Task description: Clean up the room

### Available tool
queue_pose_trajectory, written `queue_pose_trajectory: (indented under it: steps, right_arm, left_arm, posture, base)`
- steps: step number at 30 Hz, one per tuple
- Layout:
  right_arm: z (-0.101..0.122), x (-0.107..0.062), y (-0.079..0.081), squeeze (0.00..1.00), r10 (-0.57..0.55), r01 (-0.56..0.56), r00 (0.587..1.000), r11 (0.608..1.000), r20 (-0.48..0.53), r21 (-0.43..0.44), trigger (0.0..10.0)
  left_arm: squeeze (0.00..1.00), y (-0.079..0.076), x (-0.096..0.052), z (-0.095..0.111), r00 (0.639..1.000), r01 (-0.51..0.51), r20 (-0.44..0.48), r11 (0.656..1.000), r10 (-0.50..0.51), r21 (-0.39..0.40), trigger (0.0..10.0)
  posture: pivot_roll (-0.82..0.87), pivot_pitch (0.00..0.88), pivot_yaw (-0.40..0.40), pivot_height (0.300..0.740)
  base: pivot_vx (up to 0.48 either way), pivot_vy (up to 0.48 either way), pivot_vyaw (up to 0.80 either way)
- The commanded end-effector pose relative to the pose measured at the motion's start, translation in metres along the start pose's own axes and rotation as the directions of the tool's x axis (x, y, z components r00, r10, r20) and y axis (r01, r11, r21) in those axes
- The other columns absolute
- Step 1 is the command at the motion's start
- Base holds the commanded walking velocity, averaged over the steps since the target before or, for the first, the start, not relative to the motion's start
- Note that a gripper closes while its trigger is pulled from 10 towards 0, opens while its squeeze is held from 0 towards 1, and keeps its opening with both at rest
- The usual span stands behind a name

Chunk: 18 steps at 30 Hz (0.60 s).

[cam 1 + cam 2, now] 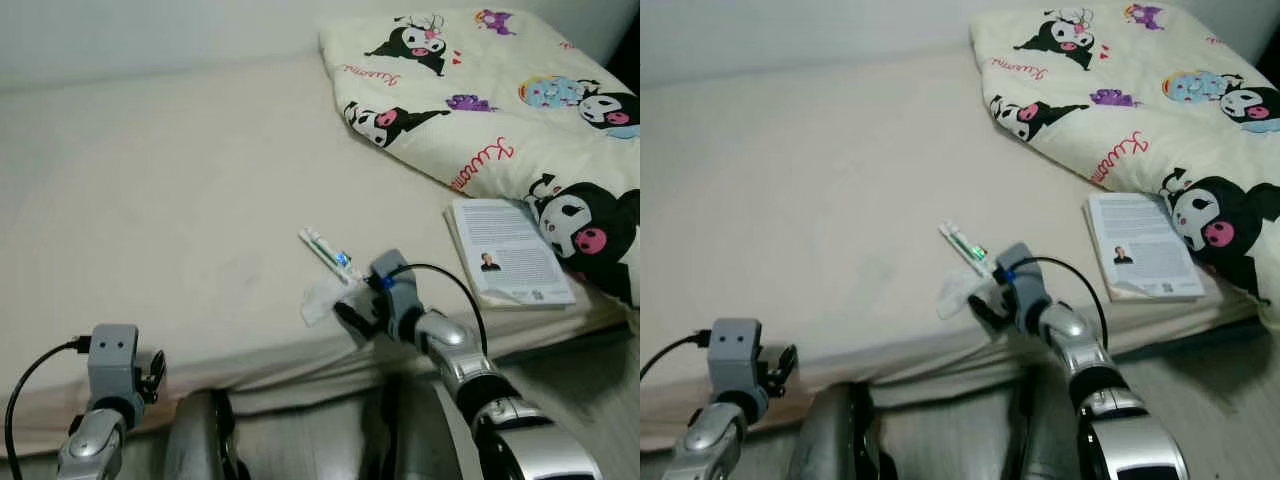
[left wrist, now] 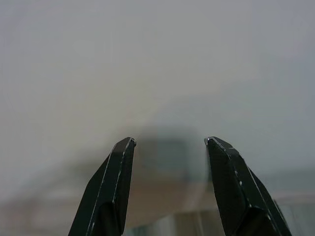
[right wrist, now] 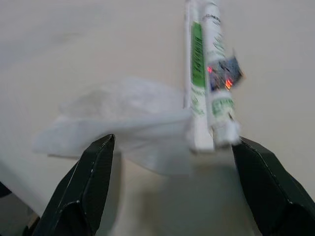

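While its two black fingers stand wide apart, the right gripper (image 3: 170, 182) sits low at the near edge of the bed (image 1: 180, 200), with nothing between the fingers; just ahead of the fingertips lies a crumpled white tissue (image 3: 118, 125), and beside it, touching its far side, a white tube with green print (image 3: 206, 88), which seems to be two slim white pieces lying side by side, though the blur makes that hard to tell; in the head views the tissue (image 1: 322, 297) lies at the bed's edge, directly in front of the gripper (image 1: 352, 315), and the tube (image 1: 328, 252) runs away from it at a slant toward the middle of the mattress; a black cable loops from the right wrist back along the silver arm; to the right of the arm a book (image 1: 508, 252) lies flat near the bed's corner, its far edge touching a cream quilt with cartoon figures (image 1: 470, 90), which is bunched over the right-hand part of the bed; the left gripper (image 2: 170, 145) is held low at the left, in front of the bed's side, its fingers parted and holding nothing.
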State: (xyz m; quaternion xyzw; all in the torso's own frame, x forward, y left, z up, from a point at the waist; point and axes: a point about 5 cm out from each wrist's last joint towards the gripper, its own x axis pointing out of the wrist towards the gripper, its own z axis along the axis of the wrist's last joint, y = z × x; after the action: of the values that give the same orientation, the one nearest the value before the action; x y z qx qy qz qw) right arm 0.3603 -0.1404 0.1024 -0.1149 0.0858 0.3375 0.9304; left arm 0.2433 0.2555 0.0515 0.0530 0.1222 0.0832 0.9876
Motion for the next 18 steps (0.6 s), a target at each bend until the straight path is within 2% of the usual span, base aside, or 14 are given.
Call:
queue_pose_trajectory:
  steps: [1,3,7,14,16,18]
  right_arm:
    - [0.002,0.001,0.0,0.0,0.029,-0.029,1.0,0.999,-0.012,-0.028,10.0]
    - [0.002,0.001,0.0,0.0,0.029,-0.029,1.0,0.999,-0.012,-0.028,10.0]
    - [0.016,0.0,-0.016,0.0,-0.031,0.026,0.999,0.992,-0.04,-0.12,10.0]
    - [0.021,0.001,-0.024,0.0,-0.098,0.086,0.993,0.984,-0.069,-0.157,10.0]
    - [0.022,0.001,-0.025,0.0,-0.116,0.105,0.991,0.983,-0.066,-0.151,10.0]
    - [0.024,0.003,-0.025,0.0,-0.121,0.117,0.992,0.988,-0.037,-0.098,10.0]
  left_arm:
    - [0.0,0.002,-0.01,-0.005,0.999,0.006,-0.047,1.0,-0.006,-0.01,10.0]
    - [0.0,0.002,-0.01,-0.005,0.999,0.006,-0.047,1.0,-0.006,-0.01,10.0]
    - [0.0,0.0,-0.018,-0.002,0.998,0.017,-0.062,1.0,-0.017,-0.006,10.0]
    - [0.0,-0.001,-0.024,0.002,0.997,0.029,-0.076,1.0,-0.029,0.0,10.0]
    - [0.0,-0.001,-0.026,0.003,0.996,0.032,-0.083,0.999,-0.032,0.001,10.0]
    - [0.0,-0.003,-0.03,0.003,0.995,0.041,-0.093,0.999,-0.04,0.004,10.0]
  posture:
    - [0.14,0.371,0.044,0.51]
    - [0.14,0.371,0.044,0.51]
    - [0.14,0.399,0.053,0.51]
    - [0.14,0.408,0.058,0.51]
    - [0.15,0.408,0.059,0.51]
    - [0.15,0.402,0.061,0.51]
  base:
    - [0.0,0.0,0.0]
    - [0.0,0.0,0.0]
    - [0.0,0.0,0.0]
    - [0.0,0.0,0.0]
    - [0.0,0.0,0.0]
    - [0.0,0.0,0.0]
